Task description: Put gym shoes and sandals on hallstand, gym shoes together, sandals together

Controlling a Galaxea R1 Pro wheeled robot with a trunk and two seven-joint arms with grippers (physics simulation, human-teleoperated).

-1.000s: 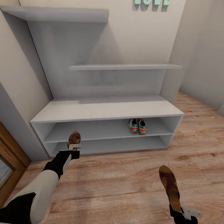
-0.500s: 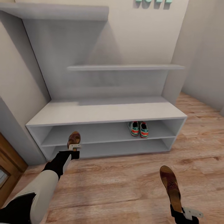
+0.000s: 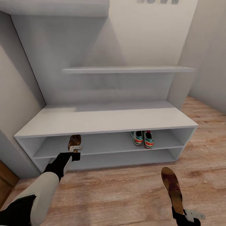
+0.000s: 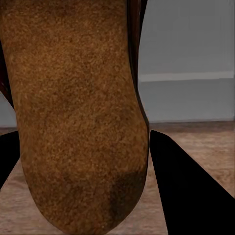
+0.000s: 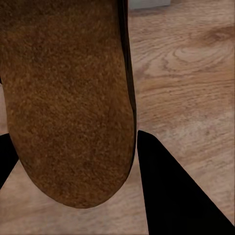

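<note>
The pale grey hallstand point(image 3: 103, 119) stands against the wall ahead. Both gym shoes point(image 3: 142, 138) sit side by side on its upper open shelf, toward the right. My left gripper point(image 3: 74, 150) is shut on one brown sandal point(image 3: 74, 140), held toe-up in front of the left part of that shelf; the sandal's tan sole point(image 4: 73, 112) looms large between the dark fingers point(image 4: 191, 191) in the left wrist view. My right gripper point(image 3: 183, 216) is shut on the other sandal point(image 3: 171, 188), held above the corridor floor point(image 3: 125, 191); the right wrist view has its sole point(image 5: 63, 98) close up.
Two stepped wall shelves point(image 3: 125, 69) rise above the bench top. A wooden door frame point(image 3: 6, 182) edges the lower left. Side walls close in on both sides, with wood-plank floor running off to the right.
The view has closed in on the hallstand, which now looks larger and lower. Both arms keep their places in the picture, each still holding its sandal.
</note>
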